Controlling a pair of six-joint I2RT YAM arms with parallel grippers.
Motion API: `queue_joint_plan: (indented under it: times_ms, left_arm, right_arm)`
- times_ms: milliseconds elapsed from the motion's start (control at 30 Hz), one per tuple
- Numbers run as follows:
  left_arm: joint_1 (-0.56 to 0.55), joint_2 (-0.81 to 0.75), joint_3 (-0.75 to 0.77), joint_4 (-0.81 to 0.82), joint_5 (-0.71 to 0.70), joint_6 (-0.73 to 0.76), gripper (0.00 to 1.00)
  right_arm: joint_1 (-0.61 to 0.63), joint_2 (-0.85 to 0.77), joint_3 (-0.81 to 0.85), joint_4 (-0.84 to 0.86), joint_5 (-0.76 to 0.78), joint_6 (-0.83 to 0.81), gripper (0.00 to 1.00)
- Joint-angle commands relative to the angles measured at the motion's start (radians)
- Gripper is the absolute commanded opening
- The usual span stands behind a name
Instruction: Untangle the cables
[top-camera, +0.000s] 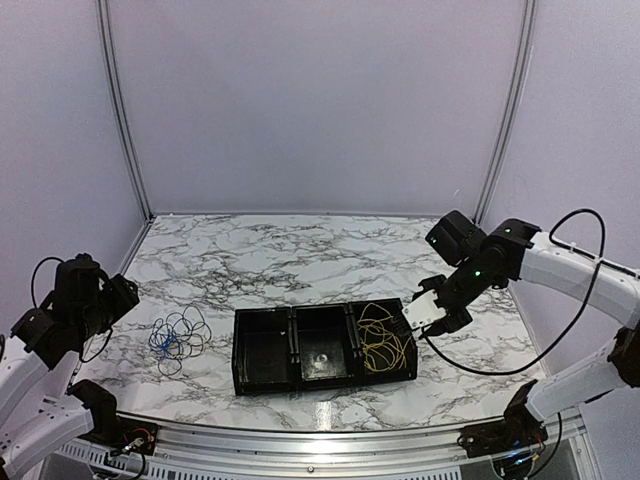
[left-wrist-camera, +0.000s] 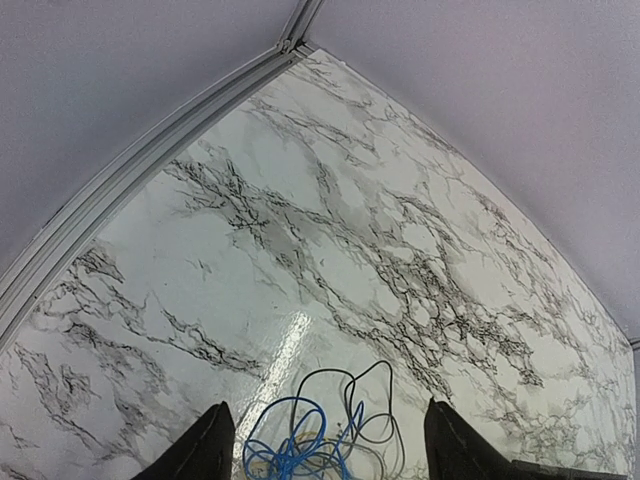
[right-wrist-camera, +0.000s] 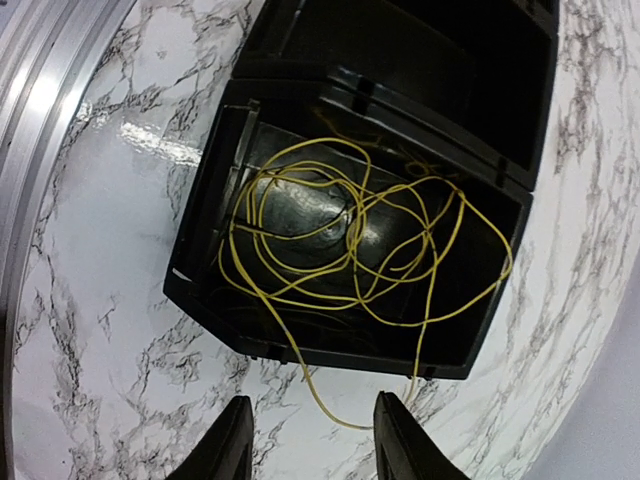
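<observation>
A tangle of blue cable (top-camera: 163, 341) and dark grey cable (top-camera: 190, 328) lies on the marble table, left of a black tray (top-camera: 262, 382). In the left wrist view the blue cable (left-wrist-camera: 290, 452) and dark cable (left-wrist-camera: 372, 400) lie between my fingers, with a faint yellow strand among them. My left gripper (top-camera: 122, 296) (left-wrist-camera: 325, 455) is open and empty above them. A yellow cable (top-camera: 383, 340) (right-wrist-camera: 350, 240) fills the tray's right compartment, and one loop (right-wrist-camera: 335, 410) hangs over the wall onto the table. My right gripper (top-camera: 425, 318) (right-wrist-camera: 312, 450) is open and empty just beside that loop.
The tray (right-wrist-camera: 200, 235) has three compartments; the left and middle ones hold no cable. An aluminium rail (top-camera: 330, 440) runs along the near table edge. Purple walls enclose the back and sides. The tray's corner (left-wrist-camera: 575, 468) shows at the lower right of the left wrist view.
</observation>
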Motion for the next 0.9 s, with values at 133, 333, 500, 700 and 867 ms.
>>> queue_joint_plan:
  times_ms: [133, 333, 500, 700, 867]
  left_arm:
    - [0.003, -0.021, 0.020, 0.032, 0.005, -0.016, 0.68]
    - [0.002, -0.062, 0.009, 0.025, 0.003, -0.027, 0.68]
    - [0.002, -0.084, 0.002, 0.005, 0.003, -0.032, 0.68]
    - [0.002, -0.103, 0.003, -0.013, -0.002, -0.029, 0.68]
    - [0.003, -0.109, -0.003, -0.019, -0.010, -0.025, 0.68]
  right_arm:
    - [0.057, 0.100, 0.000, 0.008, 0.033, -0.045, 0.39]
    - [0.071, 0.159, 0.010, 0.029, 0.062, -0.031, 0.16]
    - [0.088, 0.181, 0.012, 0.046, 0.063, -0.038, 0.09]
    - [0.117, 0.212, 0.046, 0.040, 0.052, -0.016, 0.03]
    - [0.117, 0.230, 0.075, 0.045, 0.054, -0.025, 0.00]
